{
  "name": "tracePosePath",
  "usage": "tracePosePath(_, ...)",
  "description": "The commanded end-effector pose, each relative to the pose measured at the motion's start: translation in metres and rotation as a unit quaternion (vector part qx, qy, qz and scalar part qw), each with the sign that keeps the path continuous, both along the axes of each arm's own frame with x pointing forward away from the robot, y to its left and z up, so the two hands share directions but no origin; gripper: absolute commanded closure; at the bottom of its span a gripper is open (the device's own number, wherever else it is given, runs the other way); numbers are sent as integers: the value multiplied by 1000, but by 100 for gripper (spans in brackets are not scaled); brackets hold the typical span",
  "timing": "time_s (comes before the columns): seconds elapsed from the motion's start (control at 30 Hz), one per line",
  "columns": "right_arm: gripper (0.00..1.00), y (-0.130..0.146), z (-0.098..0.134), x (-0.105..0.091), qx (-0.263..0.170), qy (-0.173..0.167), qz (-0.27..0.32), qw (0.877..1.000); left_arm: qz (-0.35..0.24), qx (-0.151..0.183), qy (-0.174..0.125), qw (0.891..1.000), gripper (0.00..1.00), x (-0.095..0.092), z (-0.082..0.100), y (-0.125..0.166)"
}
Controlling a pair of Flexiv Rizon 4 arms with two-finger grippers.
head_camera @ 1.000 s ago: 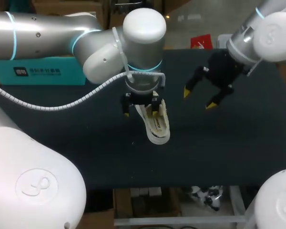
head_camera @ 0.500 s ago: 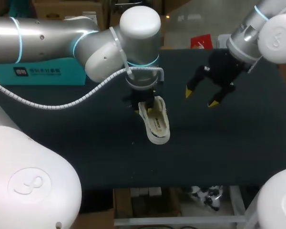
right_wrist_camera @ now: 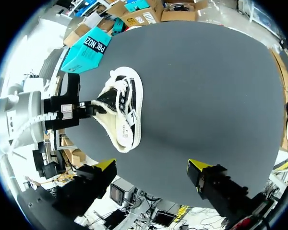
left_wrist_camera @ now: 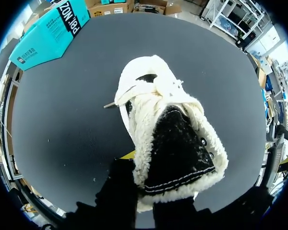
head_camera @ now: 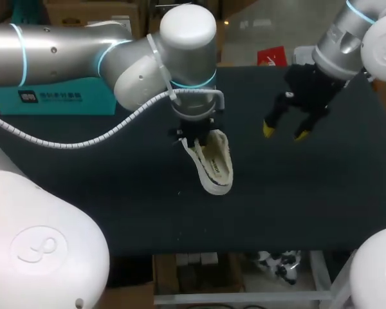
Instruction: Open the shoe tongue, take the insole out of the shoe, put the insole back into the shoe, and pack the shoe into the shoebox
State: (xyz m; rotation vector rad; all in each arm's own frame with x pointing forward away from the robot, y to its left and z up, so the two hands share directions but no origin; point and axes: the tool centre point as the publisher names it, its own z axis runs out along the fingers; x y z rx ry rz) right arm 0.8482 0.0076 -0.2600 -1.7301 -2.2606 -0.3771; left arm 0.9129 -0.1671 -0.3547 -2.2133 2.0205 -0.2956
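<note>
Shoe (head_camera: 213, 164) mid-table, fleecy end at left gripper (head_camera: 194, 138). Jaws clenched on what looks like the tongue (left_wrist_camera: 177, 148), probably to pull it open. Right gripper (head_camera: 285, 132) open, well apart, free for the insole. Teal shoebox (head_camera: 51, 96) at far left edge.

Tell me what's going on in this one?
The left gripper is shut on the fleece-lined end of the shoe, which lies on the dark table. The right gripper hangs open above the table, apart from the shoe and touching nothing. The teal shoebox sits at the table's far left, well away from both grippers. The shoe is not yet packed.
</note>
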Motion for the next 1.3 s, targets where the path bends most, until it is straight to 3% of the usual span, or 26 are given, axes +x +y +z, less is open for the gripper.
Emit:
tracePosePath(0.03,0,7,11,5,-35,12,52,998,-25,1,-4,1000,100,1,8,3)
tracePosePath(0.1,0,11,11,5,-62,19,92,994,-42,-1,-14,999,100,5,10,8)
tracePosePath(0.23,0,11,11,5,-62,19,92,994,-112,1,-32,993,100,17,20,21)
tracePosePath(0.4,0,11,11,5,-62,19,92,994,-178,41,-77,980,100,25,41,28)
tracePosePath(0.5,0,11,11,5,-62,19,92,994,-224,72,-109,966,100,25,58,26)
tracePosePath(0.53,0,9,12,3,-73,3,112,991,-249,91,-122,956,100,25,63,23)
tracePosePath(0.73,0,0,15,-9,-115,-46,141,982,-292,163,-166,928,100,22,86,21)
tracePosePath(0.9,0,-11,13,-17,-130,-85,167,974,-299,201,-172,917,100,26,100,37)
tracePosePath(1.1,0,-27,10,-20,-133,-112,189,966,-300,217,-177,912,100,30,105,60)
tracePosePath(1.3,0,-42,17,-4,-126,-106,250,954,-320,231,-180,901,100,36,104,80)
